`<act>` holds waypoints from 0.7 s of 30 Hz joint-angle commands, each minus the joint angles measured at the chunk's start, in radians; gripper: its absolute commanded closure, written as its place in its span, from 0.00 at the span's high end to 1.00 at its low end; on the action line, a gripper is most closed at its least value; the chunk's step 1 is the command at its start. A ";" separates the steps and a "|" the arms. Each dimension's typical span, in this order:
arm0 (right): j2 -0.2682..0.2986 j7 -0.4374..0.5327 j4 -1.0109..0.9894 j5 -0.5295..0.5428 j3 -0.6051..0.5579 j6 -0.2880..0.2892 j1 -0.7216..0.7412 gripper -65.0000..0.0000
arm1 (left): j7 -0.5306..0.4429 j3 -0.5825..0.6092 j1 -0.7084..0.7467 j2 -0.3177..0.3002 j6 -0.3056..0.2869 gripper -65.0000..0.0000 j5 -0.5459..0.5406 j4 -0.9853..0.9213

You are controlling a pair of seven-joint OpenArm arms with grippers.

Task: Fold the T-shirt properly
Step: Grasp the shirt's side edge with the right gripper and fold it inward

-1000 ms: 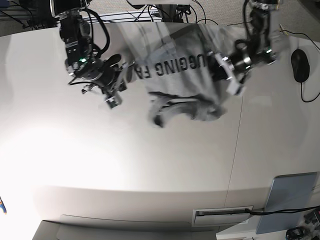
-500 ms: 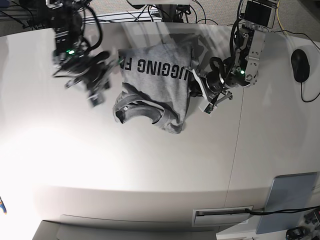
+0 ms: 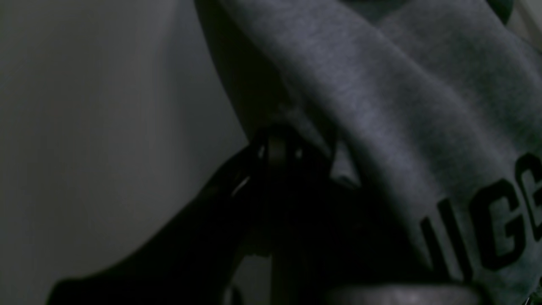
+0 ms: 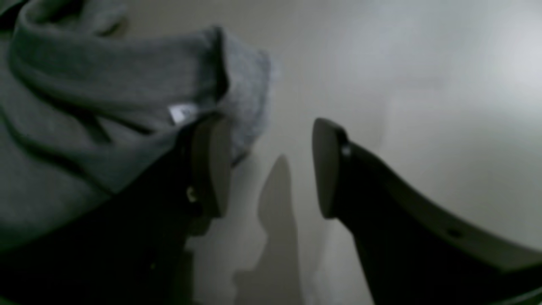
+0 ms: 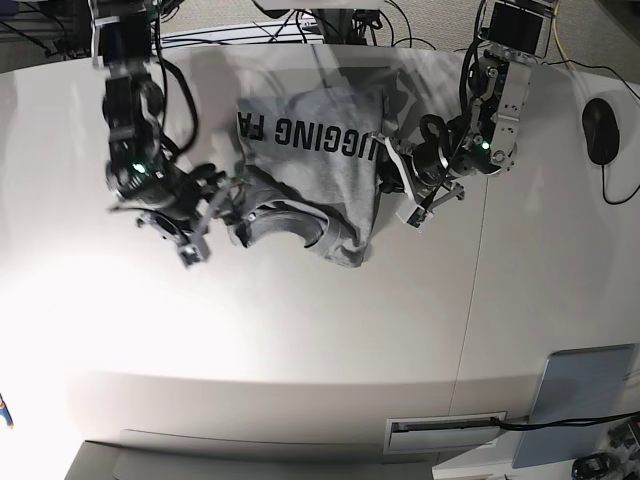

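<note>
We see the heather-grey lettered cotton T-shirt (image 5: pixel 315 170) half-folded on the white table (image 5: pixel 300 340). Right gripper (image 4: pixel 271 169) gapes; left gripper (image 5: pixel 400 195) clamps its edge (pulling could undo the fold).

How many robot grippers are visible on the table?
2: the right gripper open beside the T-shirt collar, the left gripper shut at its opposite edge.
</note>
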 commanded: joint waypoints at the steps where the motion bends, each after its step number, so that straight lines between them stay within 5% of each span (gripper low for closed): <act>1: 0.008 0.007 0.002 0.003 -0.009 -0.015 0.039 0.47 | 0.003 -0.002 -0.011 -0.005 -0.004 0.00 -0.003 0.012; 7: -0.046 0.003 -0.072 -0.008 -0.030 -0.032 0.087 0.41 | 0.014 -0.002 -0.011 -0.005 -0.004 0.00 -0.002 0.012; 12: -0.058 0.053 -0.060 -0.021 -0.030 -0.031 0.096 0.00 | 0.015 -0.002 -0.010 -0.006 -0.004 0.00 -0.002 0.012; 21: -0.059 0.109 0.038 -0.095 -0.030 -0.031 0.170 0.00 | 0.030 -0.002 -0.010 -0.006 -0.004 0.00 -0.002 0.012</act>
